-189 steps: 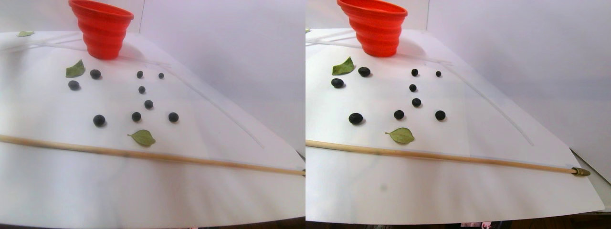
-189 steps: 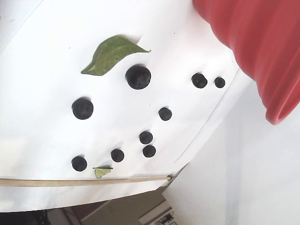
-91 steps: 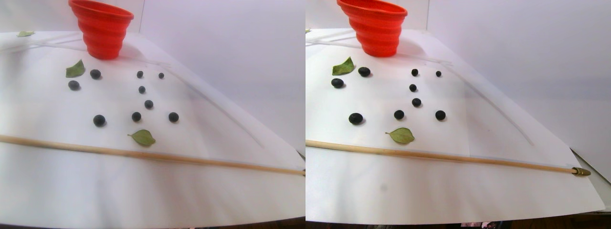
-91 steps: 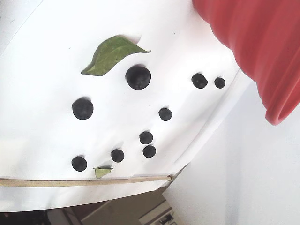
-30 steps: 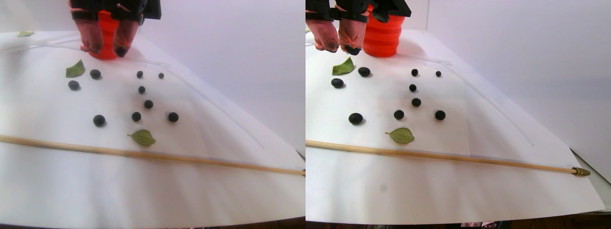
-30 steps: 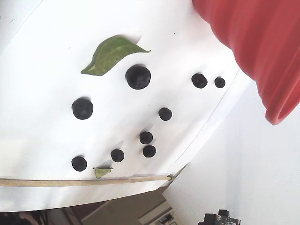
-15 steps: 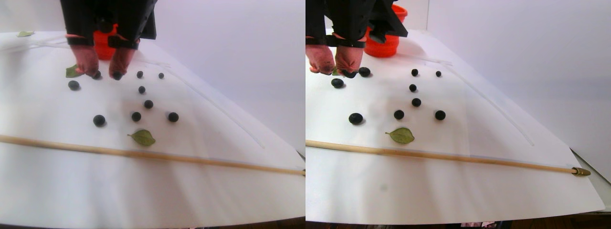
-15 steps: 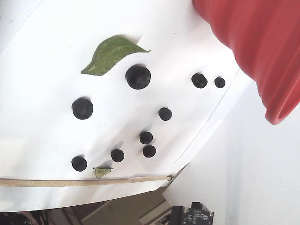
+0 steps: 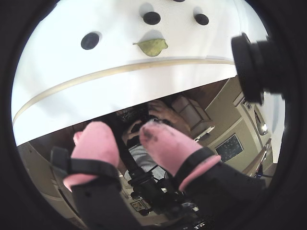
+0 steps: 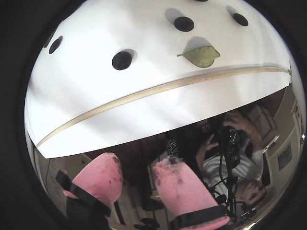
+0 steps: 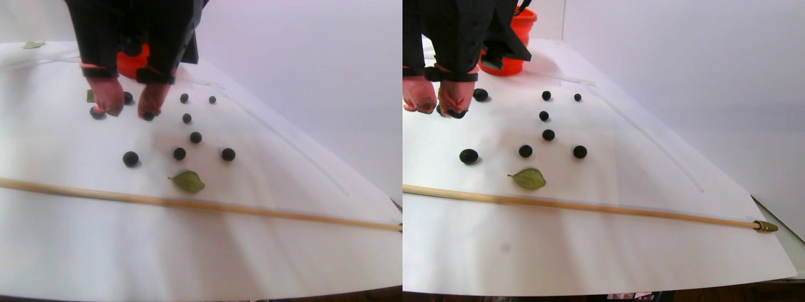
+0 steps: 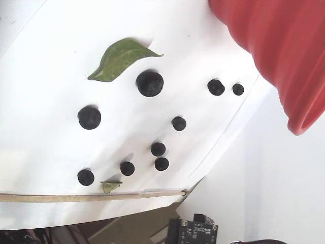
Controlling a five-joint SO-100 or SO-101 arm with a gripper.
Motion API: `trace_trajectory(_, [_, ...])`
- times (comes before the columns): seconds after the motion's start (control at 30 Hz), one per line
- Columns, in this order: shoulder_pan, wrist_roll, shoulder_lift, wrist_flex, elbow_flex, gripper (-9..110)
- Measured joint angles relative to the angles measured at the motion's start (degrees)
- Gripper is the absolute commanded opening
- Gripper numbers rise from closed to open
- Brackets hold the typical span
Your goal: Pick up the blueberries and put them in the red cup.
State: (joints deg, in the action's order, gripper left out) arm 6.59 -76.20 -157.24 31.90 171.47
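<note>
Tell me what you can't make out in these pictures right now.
- Red cup: rim and mouth cut off by the fixed view's edge; in the stereo pair view the black arm covers most of it, so its contents are hidden.
- Blueberries: the pink fingers overlap the two behind them, so contact is unclear.
- Gripper: not visible in the fixed view.

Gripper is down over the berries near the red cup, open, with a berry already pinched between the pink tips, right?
Not quite. The gripper is open but still raised above the table, and the stereo pair view shows an empty gap between its pink tips.
</note>
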Motion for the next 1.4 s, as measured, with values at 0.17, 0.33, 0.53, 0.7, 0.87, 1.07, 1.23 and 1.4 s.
trace_trajectory(0.17, [0.0,-0.8,6.9,-6.1,-0.1,13])
trace_trajectory(0.33, [0.0,-1.8,12.1,-10.9,-0.3,14])
trace_trajectory(0.53, [0.0,-3.0,22.9,-18.8,-3.3,14])
trace_trajectory(0.7, [0.7,-3.1,28.1,-23.3,-3.7,14])
trace_trajectory(0.87, [1.6,-3.1,31.3,-27.8,-3.6,15])
trace_trajectory(1.07, [2.6,-3.1,37.6,-31.8,-4.5,15])
trace_trajectory(1.23, [3.5,-3.1,42.7,-35.5,-6.8,15])
trace_trajectory(1.4, [3.9,-2.7,43.4,-36.5,-6.9,16])
